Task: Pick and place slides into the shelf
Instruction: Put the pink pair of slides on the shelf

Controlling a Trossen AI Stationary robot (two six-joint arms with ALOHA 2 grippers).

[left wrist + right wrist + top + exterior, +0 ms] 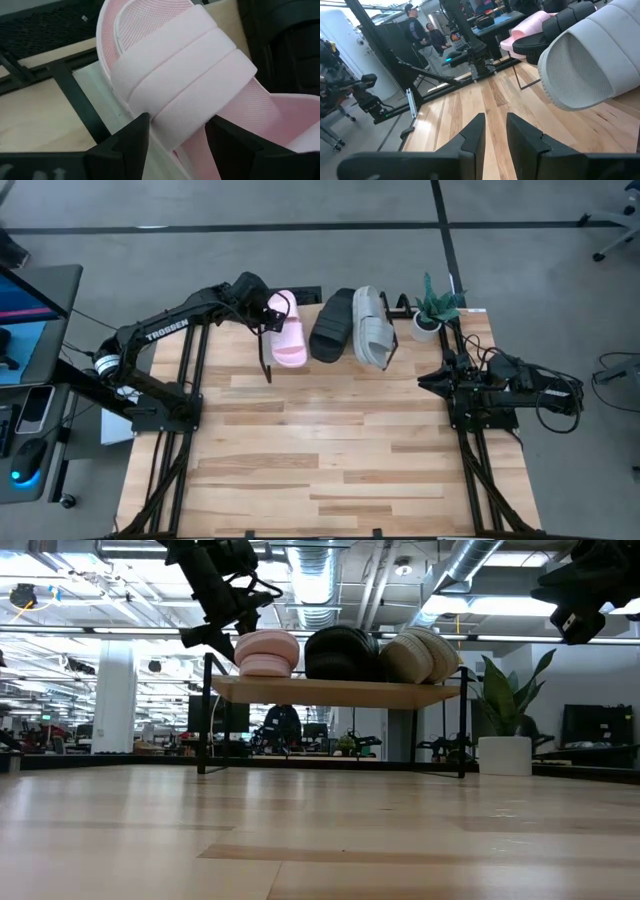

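The pale pink slide (289, 332) lies on the left end of the shelf (330, 690), sole down on the plank. Beside it rest the black slide (332, 326) and the light grey slide (372, 327). My left gripper (270, 310) reaches in from the table's left and is part open at the pink slide (180, 80). My right gripper (425, 381) waits above the table's right side, fingers nearly together, holding nothing; the grey slide (590, 60) shows ahead of it. My left gripper's parted fingers are at the pink slide's ribbed strap near its left end (175, 132), where it meets the sole. The fingers (132, 142) slant down from the table's left and lie across the strap. The slide rests flat on the plank.
A potted plant (430, 310) in a white pot stands right of the shelf at the far edge. The near and middle parts of the slatted wooden table (330, 450) are bare. Beyond the left edge are a desk with a monitor and a mouse. People stand in the room behind.
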